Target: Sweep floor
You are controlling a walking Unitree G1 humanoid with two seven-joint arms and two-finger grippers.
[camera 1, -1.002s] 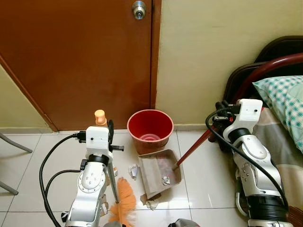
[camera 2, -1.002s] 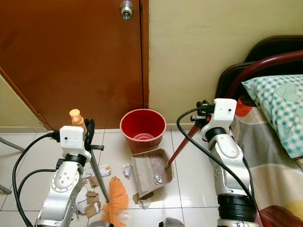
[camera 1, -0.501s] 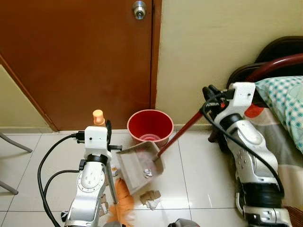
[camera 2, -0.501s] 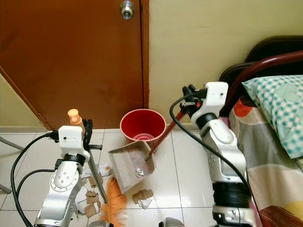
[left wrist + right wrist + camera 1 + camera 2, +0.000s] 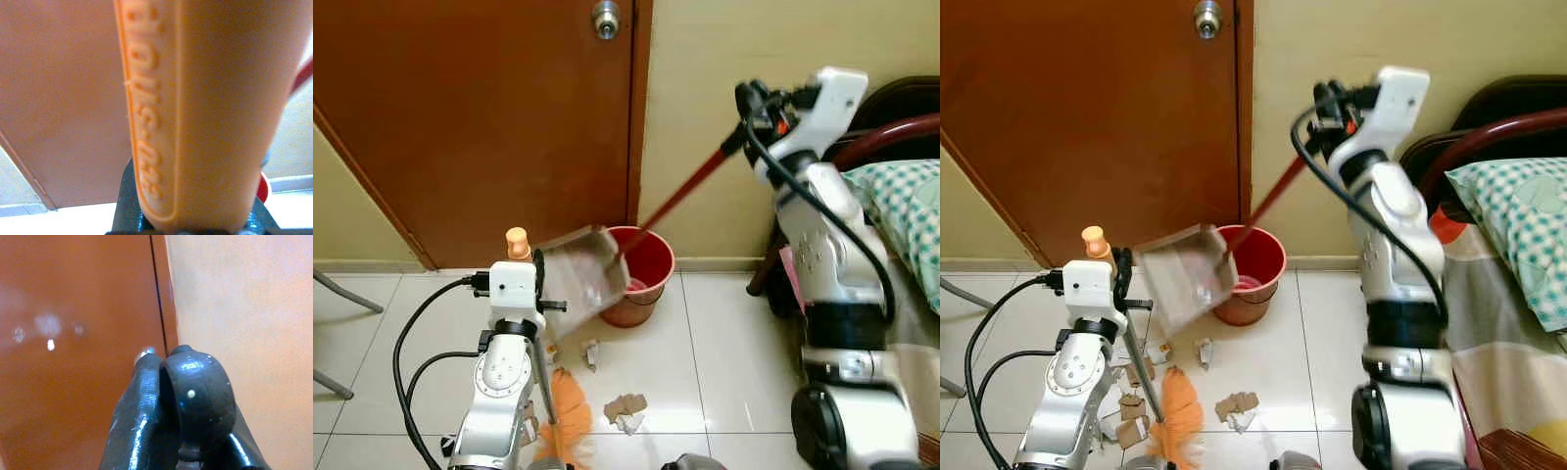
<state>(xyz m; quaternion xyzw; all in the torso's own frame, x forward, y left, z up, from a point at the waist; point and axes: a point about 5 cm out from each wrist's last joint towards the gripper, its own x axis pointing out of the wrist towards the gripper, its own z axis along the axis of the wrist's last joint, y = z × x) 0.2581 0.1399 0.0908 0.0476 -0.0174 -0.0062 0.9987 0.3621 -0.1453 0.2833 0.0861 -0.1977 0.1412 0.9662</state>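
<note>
My right gripper (image 5: 749,106) is raised high by the wall, shut on the black end of the dustpan handle (image 5: 680,196), a long red pole. The grey dustpan (image 5: 576,279) hangs in the air, tilted, beside the rim of the red bucket (image 5: 641,269). My left gripper (image 5: 540,279) is shut on the broom handle (image 5: 517,241), whose orange grip stands close in the left wrist view (image 5: 195,112). The orange broom bristles (image 5: 570,416) rest on the tiles. Paper scraps (image 5: 625,409) lie on the floor in front of the bucket.
A brown door (image 5: 480,127) with a knob (image 5: 605,18) and a cream wall (image 5: 705,59) stand behind the bucket. A bed with a checked pillow (image 5: 901,206) and dark headboard is on the right. More torn scraps (image 5: 1131,411) lie by the broom. A chair leg (image 5: 342,294) is at far left.
My right arm has lifted the dustpan off the floor and swung it up and left to the bucket's rim. The scraps beneath it are uncovered. The left arm and broom hardly moved.
</note>
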